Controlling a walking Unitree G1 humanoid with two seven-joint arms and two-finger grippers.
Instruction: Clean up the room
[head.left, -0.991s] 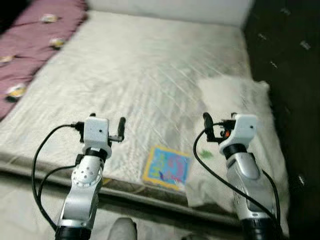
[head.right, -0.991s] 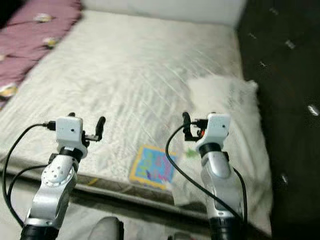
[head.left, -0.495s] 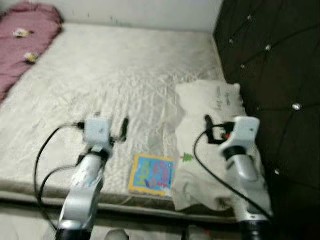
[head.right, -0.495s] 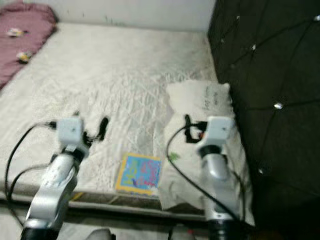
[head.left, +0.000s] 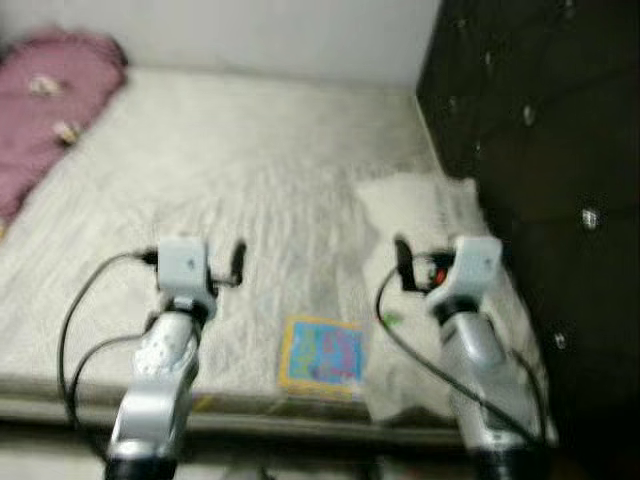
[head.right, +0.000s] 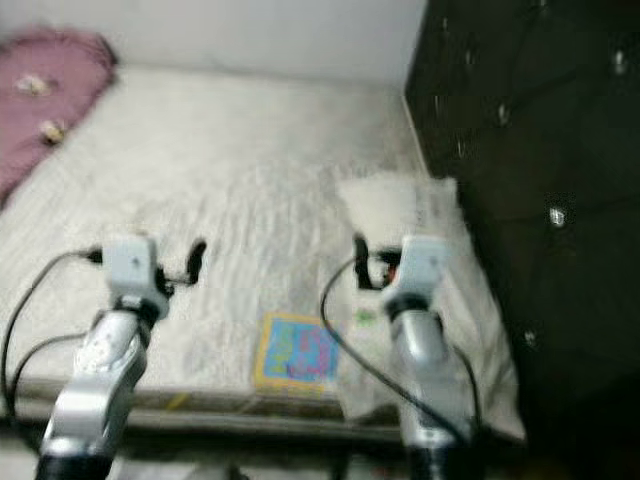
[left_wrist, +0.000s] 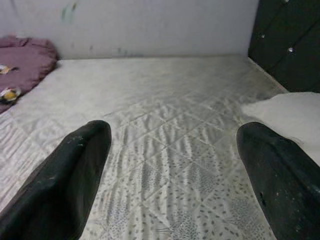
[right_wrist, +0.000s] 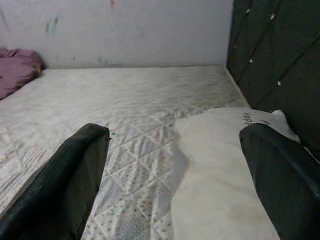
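judging by its look, the flat book (head.left: 322, 354) is light and stiff; pinch its near edge, both grippers' fingers (left_wrist: 60, 185) apart.

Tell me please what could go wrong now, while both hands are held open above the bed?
The colourful book lies at the near edge of the mattress, so a clumsy push from the left hand could slide it off. The book also sits right beside the white pillow, so the right hand might catch the pillowcase instead. The head views are blurred, which may spoil the aim.
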